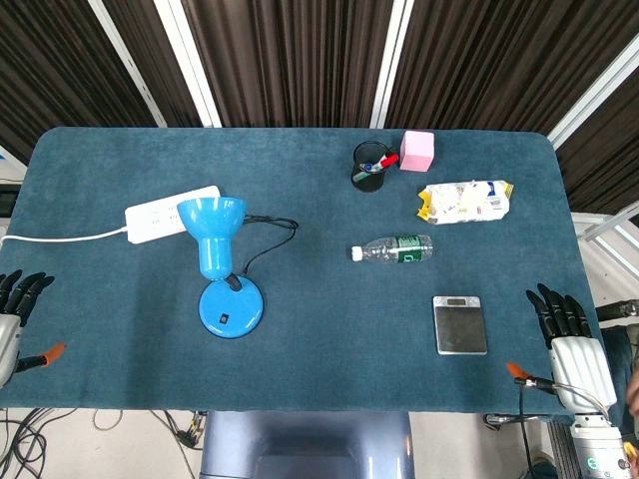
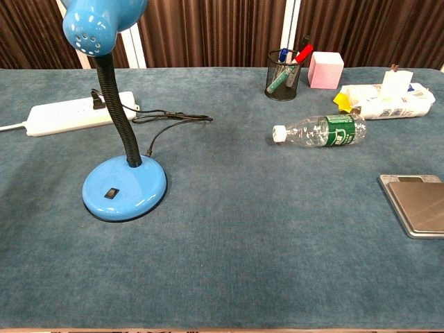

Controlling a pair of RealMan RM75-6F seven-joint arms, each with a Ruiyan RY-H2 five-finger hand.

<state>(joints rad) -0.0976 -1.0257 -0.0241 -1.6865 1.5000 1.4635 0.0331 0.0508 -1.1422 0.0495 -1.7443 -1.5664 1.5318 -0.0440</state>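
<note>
At right table edge: right hand (image 1: 567, 339) fingers spread, empty, near flat silver scale (image 1: 459, 324). Left hand (image 1: 14, 311) likewise spread, empty, at left edge.

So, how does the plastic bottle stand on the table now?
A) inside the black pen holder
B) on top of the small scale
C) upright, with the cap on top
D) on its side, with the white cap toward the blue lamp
D: the plastic bottle lies on its side on the table, its white cap turned toward the blue lamp, apart from the scale.
</note>
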